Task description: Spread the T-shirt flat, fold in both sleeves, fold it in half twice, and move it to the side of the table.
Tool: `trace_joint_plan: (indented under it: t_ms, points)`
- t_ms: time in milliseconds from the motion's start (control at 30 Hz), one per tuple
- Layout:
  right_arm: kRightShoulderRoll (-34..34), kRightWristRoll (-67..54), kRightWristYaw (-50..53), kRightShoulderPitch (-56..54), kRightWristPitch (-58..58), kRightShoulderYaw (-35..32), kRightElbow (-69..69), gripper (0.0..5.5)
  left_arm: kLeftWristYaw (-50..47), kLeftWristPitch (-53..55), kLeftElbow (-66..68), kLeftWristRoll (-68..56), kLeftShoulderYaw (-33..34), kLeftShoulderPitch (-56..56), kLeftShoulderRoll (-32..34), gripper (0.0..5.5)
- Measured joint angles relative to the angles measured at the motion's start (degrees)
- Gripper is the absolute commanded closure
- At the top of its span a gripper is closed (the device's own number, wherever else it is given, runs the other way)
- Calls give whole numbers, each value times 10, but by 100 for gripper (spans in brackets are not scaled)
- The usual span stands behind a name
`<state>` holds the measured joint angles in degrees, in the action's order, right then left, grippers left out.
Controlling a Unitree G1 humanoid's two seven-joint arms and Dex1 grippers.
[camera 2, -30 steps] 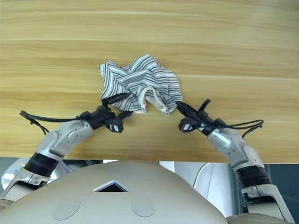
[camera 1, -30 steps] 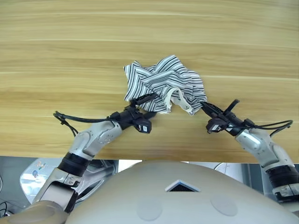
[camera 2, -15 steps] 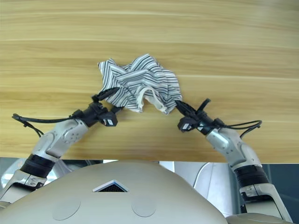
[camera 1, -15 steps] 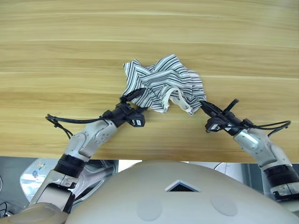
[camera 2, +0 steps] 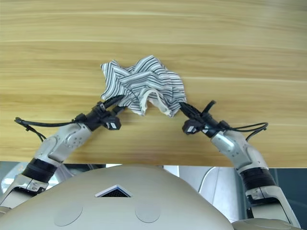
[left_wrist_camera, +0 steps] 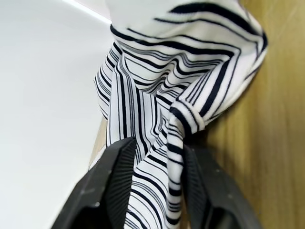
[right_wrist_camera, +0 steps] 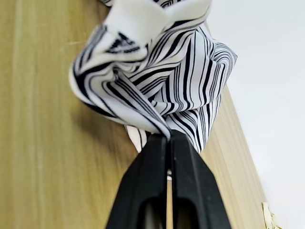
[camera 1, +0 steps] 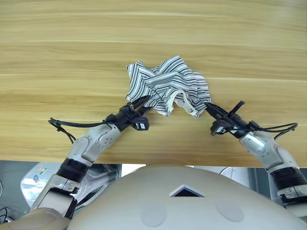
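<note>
Near the front edge of the bench (camera 1: 72, 48), toward its middle, the striped T-shirt (camera 1: 165, 84) lies in a crumpled heap, sleeves and hem tangled so that I cannot tell which part is which. The left tool (camera 1: 144, 99) has a rolled fold of the cloth clamped between its fingers at the heap's near left corner. The right tool (camera 1: 207, 104) is pinched tight on a thin gather of fabric at the near right corner, its fingers all but touching.

By my reckoning this is the very first step, spreading the shirt flat, and none of the folding has begun. The next move would call for drawing the two held corners apart and lifting enough for the bunched cloth to fall open. I'd expect both grips to need to hold against the pull. If both pinches sit on the same layer, the shirt may only twist.

The bench is pale wood with long grain running side to side. Beyond it stands a plain white wall (left_wrist_camera: 43, 95).
</note>
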<state>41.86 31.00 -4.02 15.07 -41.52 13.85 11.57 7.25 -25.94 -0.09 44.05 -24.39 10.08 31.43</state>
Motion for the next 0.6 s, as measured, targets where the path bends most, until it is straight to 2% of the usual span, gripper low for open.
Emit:
trace_joint_plan:
  t_ms: [533,600]
  points:
    - [2,0,2,7,12,-4,-12,550,-2,8,-15,-17,3,-4,6,549]
    - [3,0,2,8,14,-6,-17,550,-2,12,-18,-23,3,-4,7,550]
